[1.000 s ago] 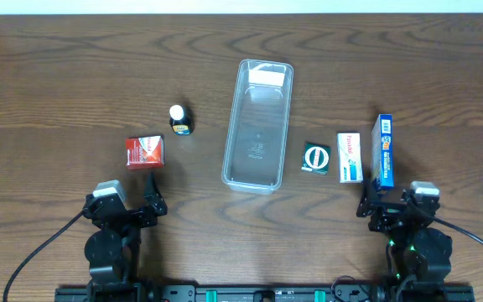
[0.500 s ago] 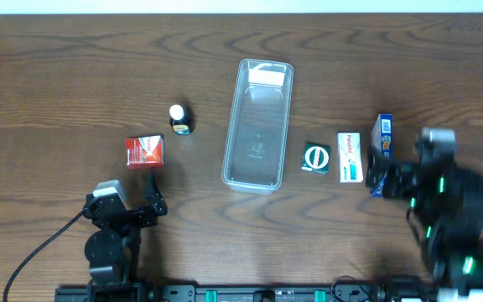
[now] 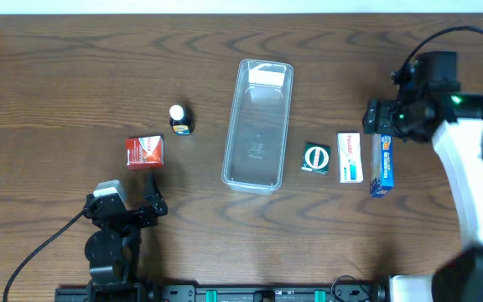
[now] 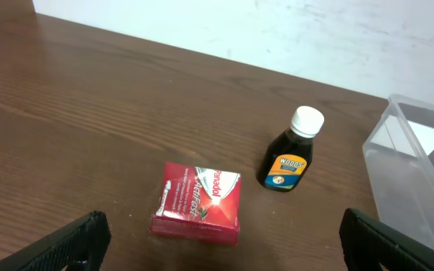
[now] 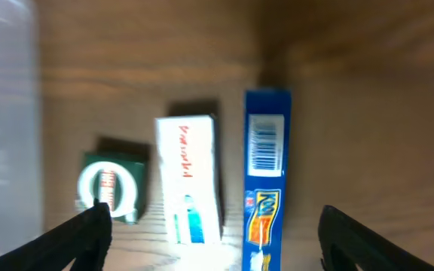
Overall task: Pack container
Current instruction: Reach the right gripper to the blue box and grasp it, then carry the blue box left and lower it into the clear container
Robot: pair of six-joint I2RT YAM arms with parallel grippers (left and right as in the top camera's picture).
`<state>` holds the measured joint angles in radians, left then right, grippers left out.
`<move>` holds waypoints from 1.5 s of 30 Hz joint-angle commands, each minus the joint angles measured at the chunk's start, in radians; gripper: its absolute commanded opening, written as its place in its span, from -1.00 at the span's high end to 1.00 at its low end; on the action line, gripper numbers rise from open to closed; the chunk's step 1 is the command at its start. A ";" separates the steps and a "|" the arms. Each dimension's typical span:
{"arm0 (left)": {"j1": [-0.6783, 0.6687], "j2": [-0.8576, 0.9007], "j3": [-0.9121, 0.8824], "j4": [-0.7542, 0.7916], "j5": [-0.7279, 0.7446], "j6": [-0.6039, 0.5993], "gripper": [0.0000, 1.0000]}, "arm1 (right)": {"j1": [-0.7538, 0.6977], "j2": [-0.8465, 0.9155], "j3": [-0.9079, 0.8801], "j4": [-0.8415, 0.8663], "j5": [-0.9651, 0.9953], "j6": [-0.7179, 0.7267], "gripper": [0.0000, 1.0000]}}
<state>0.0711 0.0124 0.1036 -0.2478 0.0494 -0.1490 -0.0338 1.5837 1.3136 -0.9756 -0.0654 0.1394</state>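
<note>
Overhead: top-down, far. L wrist: low, oblique, shares red box (image 4: 197, 203). R wrist: downward.

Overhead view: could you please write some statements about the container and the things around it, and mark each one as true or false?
1. The red box is inside the container. False: the red box lies outside the container, near the bottle.
2. The bottle stands upright and has a white cap. True.
3. Three boxes lie in a row on the other side of the container: the green box, the white box and the blue box. True.
4. The right end effector grips the blue box. False: the right end effector is open above the boxes and holds nothing.
</note>
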 commanded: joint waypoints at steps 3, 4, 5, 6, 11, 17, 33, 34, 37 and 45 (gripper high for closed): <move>-0.002 -0.001 -0.023 -0.013 0.007 0.014 -0.96 | -0.026 0.075 0.010 -0.032 0.058 0.055 -0.61; -0.002 -0.001 -0.023 -0.013 0.007 0.014 -0.96 | -0.026 0.084 0.010 -0.042 0.067 0.055 -0.58; -0.002 -0.001 -0.023 -0.013 0.007 0.014 -0.96 | -0.026 0.089 0.009 -0.050 0.074 0.055 -0.54; -0.002 -0.001 -0.023 -0.013 0.007 0.014 -0.96 | -0.026 0.095 0.005 -0.053 0.079 0.055 -0.52; -0.002 -0.001 -0.023 -0.013 0.007 0.014 -0.96 | -0.026 0.105 -0.052 -0.041 0.085 0.055 -0.39; -0.002 -0.001 -0.023 -0.013 0.007 0.014 -0.96 | -0.026 0.105 -0.116 0.015 0.084 0.055 0.04; -0.002 -0.001 -0.023 -0.013 0.007 0.014 -0.96 | -0.021 -0.014 0.065 -0.011 -0.131 0.074 0.86; -0.002 -0.001 -0.023 -0.013 0.007 0.014 -0.96 | -0.016 -0.036 0.089 -0.007 -0.192 0.079 0.88; -0.002 -0.001 -0.023 -0.013 0.007 0.014 -0.96 | 0.018 -0.090 0.137 0.037 -0.328 0.157 0.92; -0.002 -0.001 -0.023 -0.013 0.007 0.014 -0.96 | 0.265 -0.090 0.139 0.231 -0.306 0.400 0.91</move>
<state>0.0711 0.0124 0.1036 -0.2474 0.0494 -0.1490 0.1421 1.4605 1.4517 -0.7723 -0.3664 0.4065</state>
